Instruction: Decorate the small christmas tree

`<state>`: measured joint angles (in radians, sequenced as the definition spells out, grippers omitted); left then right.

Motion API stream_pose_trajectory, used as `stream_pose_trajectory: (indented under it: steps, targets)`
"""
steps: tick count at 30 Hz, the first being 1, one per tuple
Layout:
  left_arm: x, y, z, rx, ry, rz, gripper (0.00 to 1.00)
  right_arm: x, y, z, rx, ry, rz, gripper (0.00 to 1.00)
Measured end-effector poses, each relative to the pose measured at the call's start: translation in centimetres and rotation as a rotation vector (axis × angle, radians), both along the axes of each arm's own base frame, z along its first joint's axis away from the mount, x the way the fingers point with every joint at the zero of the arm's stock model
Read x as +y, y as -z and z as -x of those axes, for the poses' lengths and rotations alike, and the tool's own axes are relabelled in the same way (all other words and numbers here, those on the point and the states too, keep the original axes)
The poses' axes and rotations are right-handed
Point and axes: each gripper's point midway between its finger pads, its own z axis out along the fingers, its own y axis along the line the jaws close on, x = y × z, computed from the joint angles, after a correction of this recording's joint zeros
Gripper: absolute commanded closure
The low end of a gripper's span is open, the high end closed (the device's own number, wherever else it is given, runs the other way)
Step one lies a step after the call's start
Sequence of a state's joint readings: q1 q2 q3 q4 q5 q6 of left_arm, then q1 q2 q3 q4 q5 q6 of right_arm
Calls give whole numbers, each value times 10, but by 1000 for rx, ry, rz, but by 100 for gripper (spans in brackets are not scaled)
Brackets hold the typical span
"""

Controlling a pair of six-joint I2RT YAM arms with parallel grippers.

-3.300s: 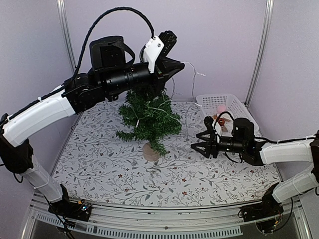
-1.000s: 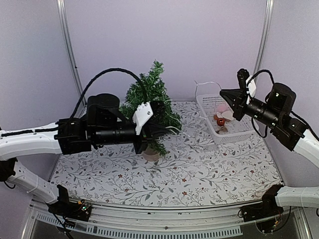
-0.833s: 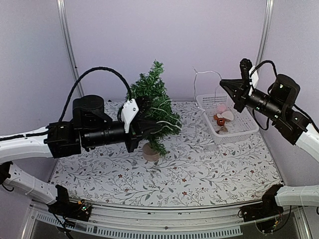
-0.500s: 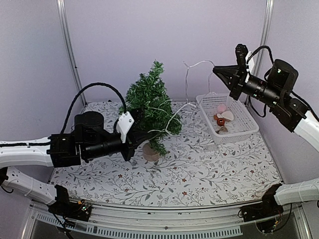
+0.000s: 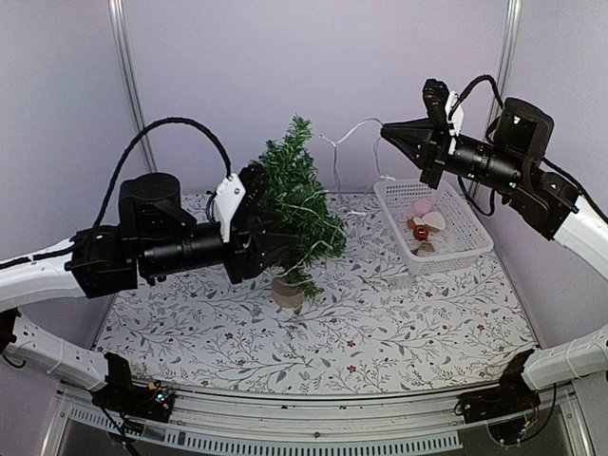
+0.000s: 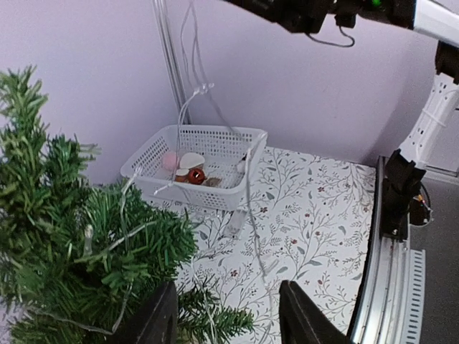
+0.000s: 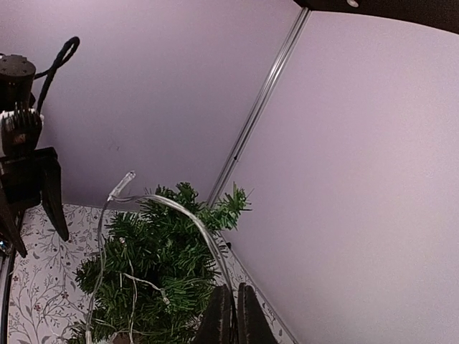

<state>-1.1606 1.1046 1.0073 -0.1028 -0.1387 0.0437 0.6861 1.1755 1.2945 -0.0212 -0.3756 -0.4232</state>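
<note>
Holding the left pincer (image 6: 228, 315) released beside the small christmas tree (image 5: 290, 204), upright on the floral-print counter (image 5: 380, 332); clenching the right pincer (image 5: 385, 130) on a white light string (image 7: 179, 205), high before lilac walls (image 5: 332, 57).

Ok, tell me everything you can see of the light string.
The light string is a thin, pale wire with what look like small bulbs. The right gripper's shut jaws pinch it high above the table. From there it arcs over and drops into the small christmas tree, looping across its branches. Another strand hangs toward the white basket.
</note>
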Motion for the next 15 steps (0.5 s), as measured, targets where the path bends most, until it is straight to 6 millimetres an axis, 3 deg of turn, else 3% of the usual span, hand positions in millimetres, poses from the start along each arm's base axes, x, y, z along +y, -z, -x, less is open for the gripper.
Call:
stream_pose_trajectory:
  steps: [8,12,15]
  targets:
    - [-23,-113,-2,-92,42,100,56,4,9,6,-27,2,84,100]
    - [-42,-154,-10,-131,35,113,57,7,15,11,-24,-3,127,100]
    - [-60,-166,-18,-142,27,96,60,10,12,17,-39,-12,142,100]
